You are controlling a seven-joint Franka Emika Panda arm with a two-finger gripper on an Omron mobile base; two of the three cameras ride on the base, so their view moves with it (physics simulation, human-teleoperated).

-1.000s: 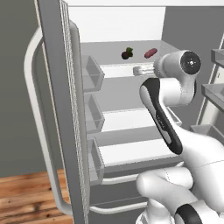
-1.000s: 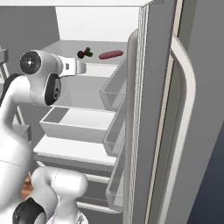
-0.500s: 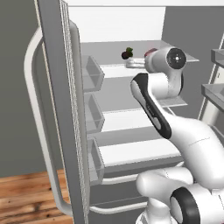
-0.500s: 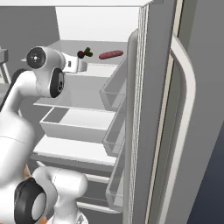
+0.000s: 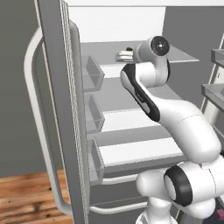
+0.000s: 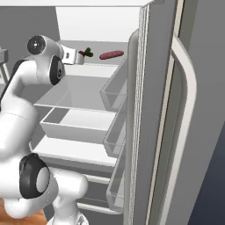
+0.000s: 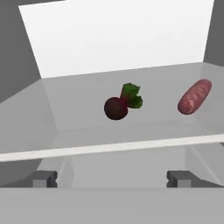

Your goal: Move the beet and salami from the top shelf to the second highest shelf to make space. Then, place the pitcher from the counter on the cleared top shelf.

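Fingers (image 7: 45,178): spread wide, nothing between them; both dark tips sit short of the top shelf (image 7: 113,147) lip, aimed at the beet (image 7: 116,107).

Gripper (image 6: 75,56): in the right base view, level with the top shelf and just short of the beet.

Change: over the last second the arm has swung up and inward, the hand moving from the shelf's front toward the beet; the beet and salami have not shifted. Judged an approach to the first pick, with no item moved so far.

Beet: on the top shelf, near its middle, leaf tuft pointing toward the back wall.

Salami (image 7: 194,96): on the top shelf, well apart from the beet, toward the open door (image 6: 149,110) in the right base view.

Second shelf (image 6: 88,90): directly below the top shelf; appears bare.

Pitcher, counter: not located here.

Brands, labels, writing: none legible on any surface.
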